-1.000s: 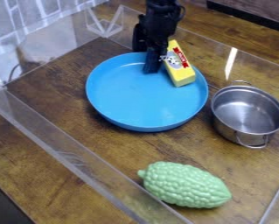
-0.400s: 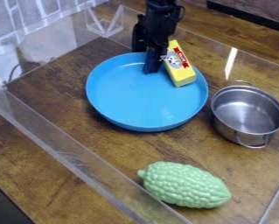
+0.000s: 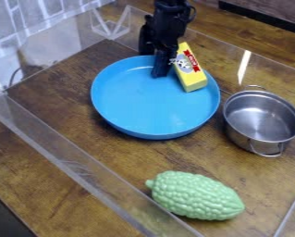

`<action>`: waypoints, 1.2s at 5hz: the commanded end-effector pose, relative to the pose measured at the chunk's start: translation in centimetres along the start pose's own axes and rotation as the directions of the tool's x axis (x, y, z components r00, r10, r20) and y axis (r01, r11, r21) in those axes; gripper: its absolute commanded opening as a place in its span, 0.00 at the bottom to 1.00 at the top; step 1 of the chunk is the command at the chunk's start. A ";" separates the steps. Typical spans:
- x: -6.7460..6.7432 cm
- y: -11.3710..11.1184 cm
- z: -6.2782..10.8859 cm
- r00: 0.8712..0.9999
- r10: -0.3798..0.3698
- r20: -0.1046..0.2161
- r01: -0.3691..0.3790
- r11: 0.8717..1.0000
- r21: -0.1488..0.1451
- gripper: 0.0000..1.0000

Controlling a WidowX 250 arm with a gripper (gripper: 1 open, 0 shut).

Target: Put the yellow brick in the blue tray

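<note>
Yellow brick (image 3: 190, 70) sits at the far-right rim of the tray (image 3: 153, 102), label up, overlapping the rim in this view; can't tell if it rests on the rim, leans on it or stands just behind. Gripper (image 3: 167, 61) is at the tray's far edge, to the left of the brick and right beside it. Fingers look spread, nothing visibly clamped between them; contact with the brick's side can't be ruled out, fingertips are dark and partly lost against each other. Pot (image 3: 262, 120) is right of the tray, gourd (image 3: 197, 195) nearer the camera than the tray, both out of the way of the job. Step in hand, my read: either lining up for a grasp or finishing a nudge/release at the rim. Placement not done to my eye, since the brick isn't clearly down on the tray floor. Next move: get the fingers astride the brick, close, lift just enough to clear the rim, shift toward the tray's middle, lower, open. Risk: pushing from the tray side sends the brick outward, off the rim; pressing down on the rim could tip the tray. Versus the earlier frame: no visible change, arm, brick, tray, pot and gourd all in the same spots.
</note>
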State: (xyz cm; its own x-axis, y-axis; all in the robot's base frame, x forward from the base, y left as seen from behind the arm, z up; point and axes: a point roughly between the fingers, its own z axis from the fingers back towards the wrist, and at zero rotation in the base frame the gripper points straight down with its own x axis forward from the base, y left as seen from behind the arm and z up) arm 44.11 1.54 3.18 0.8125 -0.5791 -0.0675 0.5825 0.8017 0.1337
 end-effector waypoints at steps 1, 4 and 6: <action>1.2 0.3 3.4 0.997 -0.005 0.074 0.001 0.998 0.056 1.00; 0.9 0.5 3.2 0.998 0.005 0.066 -0.009 0.999 0.052 1.00; 0.7 1.0 3.0 0.998 0.001 0.055 -0.004 0.998 0.066 1.00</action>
State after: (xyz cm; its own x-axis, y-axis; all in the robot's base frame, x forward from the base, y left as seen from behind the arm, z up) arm 44.13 1.81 3.27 0.8111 -0.5793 -0.0802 0.5844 0.7973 0.1511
